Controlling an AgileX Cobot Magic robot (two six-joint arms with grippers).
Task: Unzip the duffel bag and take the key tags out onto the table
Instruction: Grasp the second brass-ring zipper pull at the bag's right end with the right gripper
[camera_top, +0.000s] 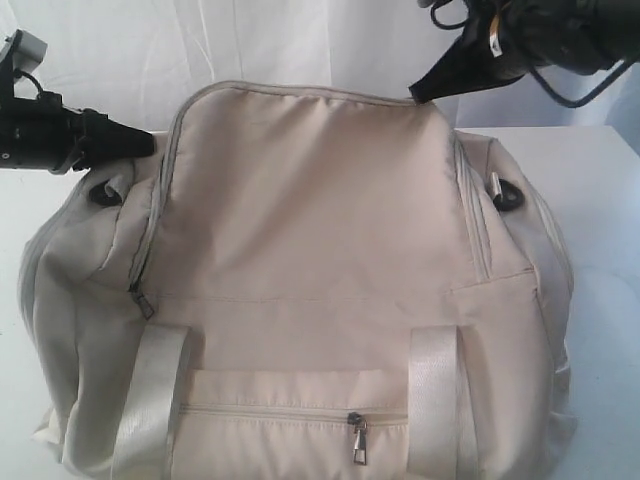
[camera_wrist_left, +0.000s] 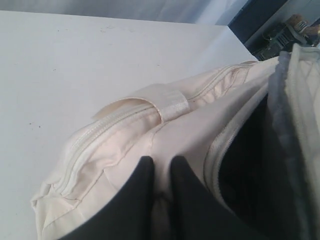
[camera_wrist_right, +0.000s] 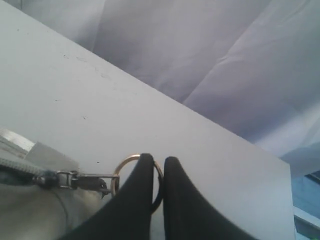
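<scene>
Left hand (camera_top: 150, 143), right hand (camera_top: 415, 94) black, tapered; looped black cables (camera_top: 578, 104)

The right gripper (camera_wrist_right: 157, 160) has its two black fingers pinched together on a metal ring (camera_wrist_right: 121, 166). At nine o'clock from the ring, a zipper pull (camera_wrist_right: 82, 180) links it to the cream duffel bag (camera_wrist_right: 30, 212). The white table (camera_wrist_right: 100, 110) lies beyond, with a pale curtain (camera_wrist_right: 200, 60) toward one o'clock.

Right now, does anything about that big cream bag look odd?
On the cream-beige fabric duffel bag, the top panel stands up like a raised lid, zipper open along its left edge; the right gripper pinches its round metal zipper ring. Nothing looks spilled or torn.
</scene>
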